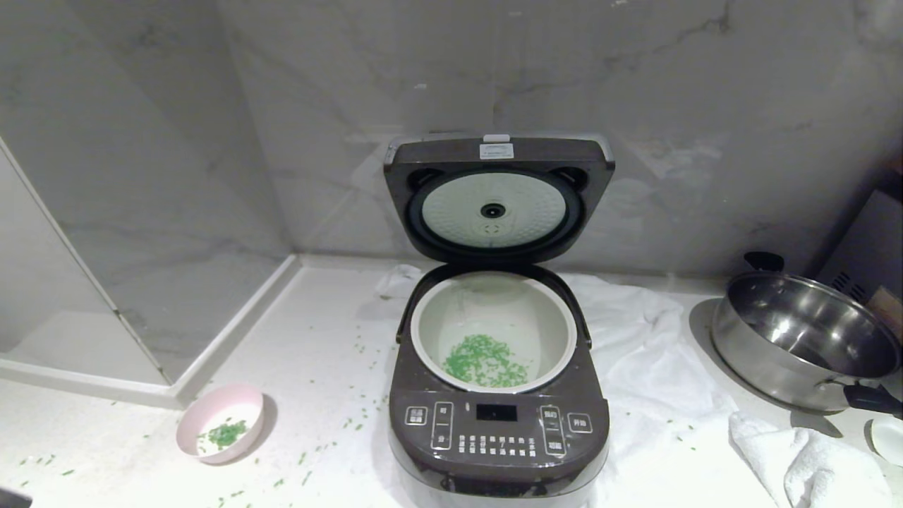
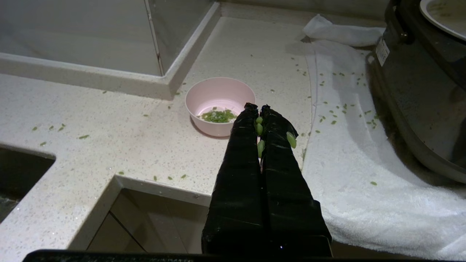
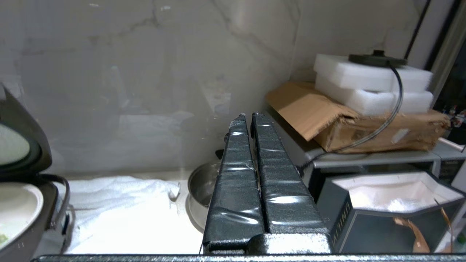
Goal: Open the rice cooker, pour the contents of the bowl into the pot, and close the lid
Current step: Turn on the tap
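The counter (image 1: 331, 339) runs back to a marble wall, with a low raised ledge (image 1: 233, 331) cutting in along its left edge, and the rice cooker (image 1: 497, 430) sits near the front edge, middle of the counter, on a white towel (image 1: 649, 360). Its lid (image 1: 499, 197) stands fully up against the back wall, dimpled plate facing out, and the pot (image 1: 494, 331) lies open with a heap of green bits (image 1: 485, 361) on its floor. So the pour looks done, and by the look of it the closing step is in hand. To the right, near the counter's right edge, sits a steel pan (image 1: 804, 339); front left, just beside the ledge corner, the pink bowl (image 1: 221, 422) stands upright with a small remnant of green inside, and loose bits lie strewn across the counter around it. The left gripper (image 2: 256, 109) hangs over the front edge near the bowl, fingers pressed together with a few green bits stuck to them. The right gripper (image 3: 247, 117) is also closed and empty, off to the cooker's right, pan beyond it. Next move, probably: a gripper reaches above the raised lid and presses it forward and down until it latches. Room is tight behind the lid, open above and in front.
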### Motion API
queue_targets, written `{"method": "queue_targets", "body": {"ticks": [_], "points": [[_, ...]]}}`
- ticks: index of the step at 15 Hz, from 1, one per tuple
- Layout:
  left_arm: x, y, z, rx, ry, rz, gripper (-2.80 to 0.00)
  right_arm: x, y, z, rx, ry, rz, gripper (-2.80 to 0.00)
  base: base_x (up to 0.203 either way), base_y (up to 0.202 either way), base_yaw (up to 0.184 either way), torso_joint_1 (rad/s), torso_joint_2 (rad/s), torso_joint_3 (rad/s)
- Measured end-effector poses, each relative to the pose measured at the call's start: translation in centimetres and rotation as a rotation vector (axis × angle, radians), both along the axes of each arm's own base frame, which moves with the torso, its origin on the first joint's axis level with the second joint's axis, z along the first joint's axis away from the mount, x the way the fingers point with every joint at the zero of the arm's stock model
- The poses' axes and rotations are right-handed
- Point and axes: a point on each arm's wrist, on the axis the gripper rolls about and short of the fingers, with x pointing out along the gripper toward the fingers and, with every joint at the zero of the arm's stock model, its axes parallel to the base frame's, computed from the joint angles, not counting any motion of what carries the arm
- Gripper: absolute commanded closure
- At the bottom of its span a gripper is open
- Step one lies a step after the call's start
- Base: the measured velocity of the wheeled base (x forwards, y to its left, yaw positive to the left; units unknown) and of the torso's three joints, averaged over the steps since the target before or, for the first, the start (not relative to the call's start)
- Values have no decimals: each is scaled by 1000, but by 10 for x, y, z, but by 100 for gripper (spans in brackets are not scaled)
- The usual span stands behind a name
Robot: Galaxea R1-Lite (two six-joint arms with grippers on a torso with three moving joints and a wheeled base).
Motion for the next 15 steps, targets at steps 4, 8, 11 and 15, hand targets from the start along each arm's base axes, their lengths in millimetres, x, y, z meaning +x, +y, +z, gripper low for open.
{"method": "queue_targets", "body": {"ticks": [4,8,11,15], "points": [[0,0,0,0,0,0,0,-17,0,-36,-6,-23,7,0,0,0,0,0,0,0],[0,0,0,0,0,0,0,-17,0,-66,-20,0,31,0,0,0,0,0,0,0],[0,0,0,0,0,0,0,-10,1,-97,-34,43,72,0,0,0,0,0,0,0],[0,0,0,0,0,1,0,8,1,-127,37,112,111,0,0,0,0,0,0,0]]}}
